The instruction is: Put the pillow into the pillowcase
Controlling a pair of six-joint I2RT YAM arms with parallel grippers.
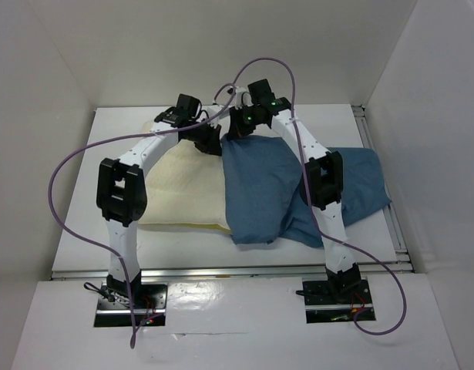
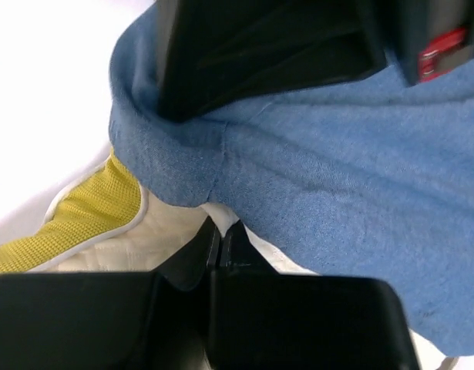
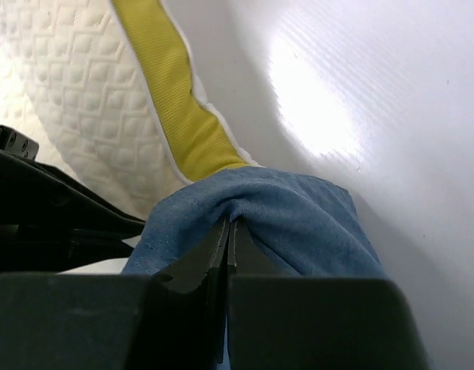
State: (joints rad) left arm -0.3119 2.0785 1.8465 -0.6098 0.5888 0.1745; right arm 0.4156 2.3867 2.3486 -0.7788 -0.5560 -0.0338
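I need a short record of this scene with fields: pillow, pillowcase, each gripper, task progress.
pillow: flat on the table, left of centre, yellow band showing
pillowcase: wrinkled, to its right, covering the pillow's right end
left gripper: shut, tips at the pillow beside the pillowcase's edge; hold unclear
right gripper: shut on a fold of the pillowcase
progress: pillow mostly uncovered; whether its end is inside cannot be told

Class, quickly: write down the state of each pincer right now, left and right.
Left pincer: closed; what it grips, if anything, cannot be told.
Right pincer: closed on a fold of the pillowcase.
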